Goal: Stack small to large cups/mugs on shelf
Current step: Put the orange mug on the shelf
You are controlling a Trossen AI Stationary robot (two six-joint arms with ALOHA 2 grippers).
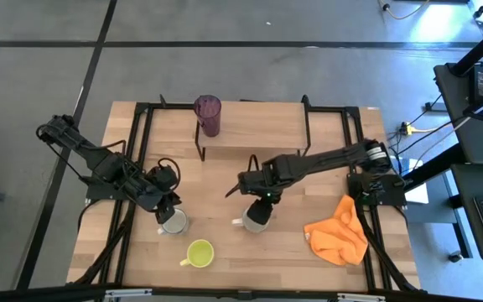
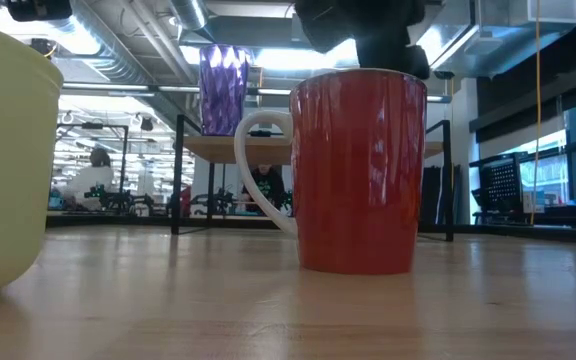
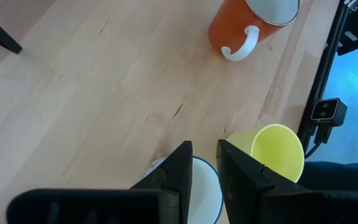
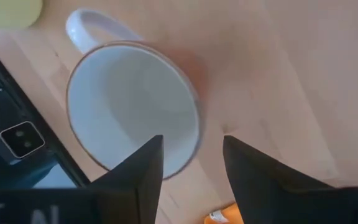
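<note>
The tall purple tumbler (image 1: 207,115) stands on the left end of the light-wood shelf (image 1: 262,127). The small white mug (image 1: 174,221) stands on the table. My left gripper (image 3: 205,163) is above its far rim (image 3: 215,179), open by a narrow gap, one finger over the inside and one outside. The reddish-brown mug (image 1: 257,216) stands upright on the table. My right gripper (image 4: 191,163) is open over its rim (image 4: 194,134), one finger over the white inside and one outside. The yellow-green mug (image 1: 199,252) stands near the front edge.
An orange cloth (image 1: 340,231) lies crumpled at the table's right. Black frame rails (image 1: 132,193) run along both sides of the table. The shelf's black legs (image 1: 198,144) stand behind the mugs. Bare wood lies between the shelf and the mugs.
</note>
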